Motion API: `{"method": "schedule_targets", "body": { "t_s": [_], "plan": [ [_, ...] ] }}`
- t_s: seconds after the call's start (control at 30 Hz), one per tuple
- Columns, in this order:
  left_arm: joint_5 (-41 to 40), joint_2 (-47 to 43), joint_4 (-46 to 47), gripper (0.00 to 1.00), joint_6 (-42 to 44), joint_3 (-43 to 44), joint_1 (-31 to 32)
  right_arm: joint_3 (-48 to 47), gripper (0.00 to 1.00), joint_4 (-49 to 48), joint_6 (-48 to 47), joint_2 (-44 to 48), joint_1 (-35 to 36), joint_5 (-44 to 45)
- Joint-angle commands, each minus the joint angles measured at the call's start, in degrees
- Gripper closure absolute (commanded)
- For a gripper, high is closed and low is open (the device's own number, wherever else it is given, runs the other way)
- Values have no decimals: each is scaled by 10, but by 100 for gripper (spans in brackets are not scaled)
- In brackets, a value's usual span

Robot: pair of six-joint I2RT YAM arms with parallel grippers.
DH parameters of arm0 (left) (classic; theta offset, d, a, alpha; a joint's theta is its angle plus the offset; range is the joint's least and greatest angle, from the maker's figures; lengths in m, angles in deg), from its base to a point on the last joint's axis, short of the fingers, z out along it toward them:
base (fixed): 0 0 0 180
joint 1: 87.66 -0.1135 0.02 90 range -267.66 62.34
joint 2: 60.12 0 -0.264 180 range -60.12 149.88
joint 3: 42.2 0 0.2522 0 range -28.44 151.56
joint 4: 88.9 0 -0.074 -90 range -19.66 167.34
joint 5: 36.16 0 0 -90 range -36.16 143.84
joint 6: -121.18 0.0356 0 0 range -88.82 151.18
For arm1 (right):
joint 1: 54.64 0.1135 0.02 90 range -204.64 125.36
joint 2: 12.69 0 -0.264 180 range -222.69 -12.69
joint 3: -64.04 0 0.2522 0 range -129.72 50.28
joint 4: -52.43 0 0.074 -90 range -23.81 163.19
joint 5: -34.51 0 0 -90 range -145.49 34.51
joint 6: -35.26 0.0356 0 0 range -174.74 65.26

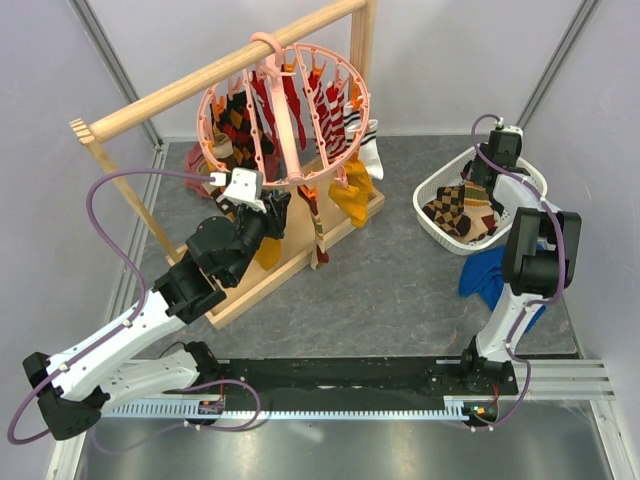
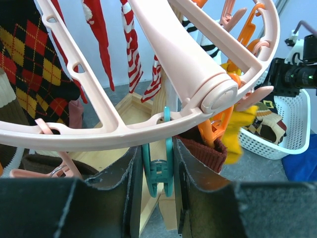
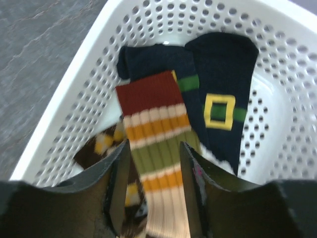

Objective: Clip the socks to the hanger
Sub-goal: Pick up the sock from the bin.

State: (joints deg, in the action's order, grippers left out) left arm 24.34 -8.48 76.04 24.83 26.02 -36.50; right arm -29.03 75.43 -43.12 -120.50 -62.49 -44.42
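Note:
The salmon-pink hanger (image 1: 291,112) hangs by its hook from the wooden rail, with several argyle and striped socks (image 1: 236,122) clipped to it. In the left wrist view its ring (image 2: 99,134) crosses just above my left gripper (image 2: 157,166), which is shut on a teal clip (image 2: 158,173) dangling from the ring. My right gripper (image 3: 154,156) is down in the white basket (image 3: 94,54), open, its fingers either side of a striped sock (image 3: 156,124) in maroon, orange, green and cream. Beside it lie a navy buckle sock (image 3: 220,99) and a brown argyle sock (image 3: 101,144).
The wooden rail frame (image 1: 200,82) stands on a wooden base (image 1: 262,280) at the back left. A mustard sock (image 1: 355,200) hangs low off the hanger. The basket (image 1: 432,190) sits at the right, with a plain blue cloth (image 1: 488,278) in front of it.

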Motion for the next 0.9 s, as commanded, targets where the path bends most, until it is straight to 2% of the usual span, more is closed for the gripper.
{"method": "schedule_targets", "body": {
  "t_s": [0.0, 0.07, 0.27, 0.63, 0.87],
  "plan": [
    [34, 22, -94, 98, 17, -21, 7, -80, 54, -37, -51, -59, -12, -47],
    [32, 22, -92, 98, 17, -21, 7, -109, 58, -35, -71, -83, -15, -51],
    [30, 28, -92, 98, 20, -22, 6, -180, 60, -2, -100, -164, -17, -68],
    [37, 31, -94, 98, 19, -22, 3, -214, 61, 62, -111, -221, -16, -53],
    [44, 28, -93, 98, 15, -22, 4, -203, 86, 61, -108, -199, -16, -62]
  ]
}}
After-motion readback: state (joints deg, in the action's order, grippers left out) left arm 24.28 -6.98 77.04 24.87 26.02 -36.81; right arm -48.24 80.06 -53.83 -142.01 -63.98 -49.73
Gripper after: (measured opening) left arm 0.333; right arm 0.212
